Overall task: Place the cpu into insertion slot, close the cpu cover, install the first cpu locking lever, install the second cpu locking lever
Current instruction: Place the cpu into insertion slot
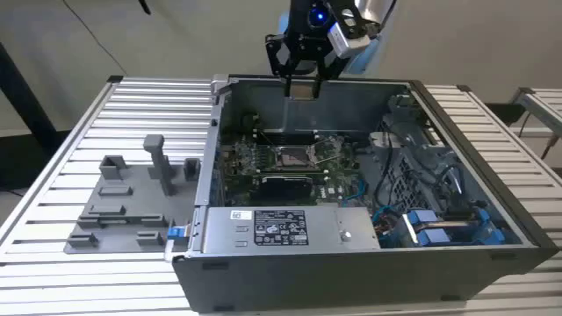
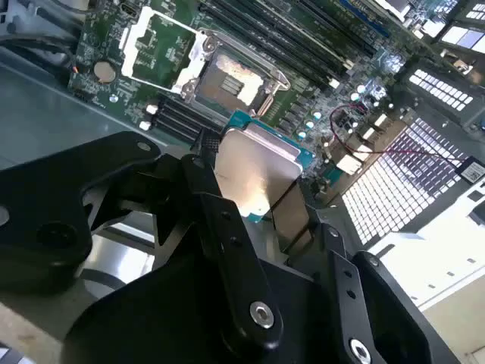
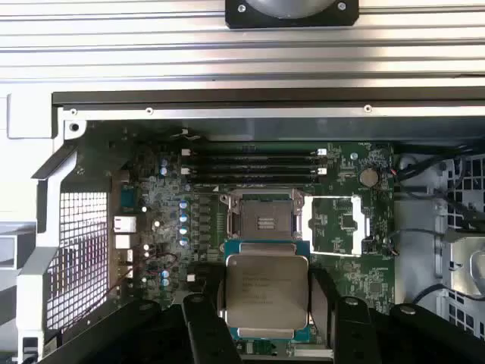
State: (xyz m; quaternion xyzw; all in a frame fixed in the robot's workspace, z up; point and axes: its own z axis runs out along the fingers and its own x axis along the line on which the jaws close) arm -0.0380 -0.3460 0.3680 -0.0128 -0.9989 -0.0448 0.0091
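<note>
The cpu hung in the gripper, pinched by two opposite edges between the black fingers, its silvery-beige top facing both wrist cameras. In the second wrist view the cpu sat tilted between the fingers, its teal edge showing along one side. In the exterior view the gripper held the cpu high over the far wall of the open case, clear of everything inside.

Below it the slot lay uncovered on the green board, its contacts bare inside the silver rim. The cover was folded out flat just beside the slot, and green board showed through its square window. The second wrist view showed the same pair, the slot with the cover swung away from it. Long dark memory slots ran along the slot's other side.

In the exterior view the slot sat near the middle of the case, and a grey box with a white label lay at the case's near edge. The case stood on a slatted surface. A grey fixture with upright blocks rested on the surface to the exterior view's left of the case.
</note>
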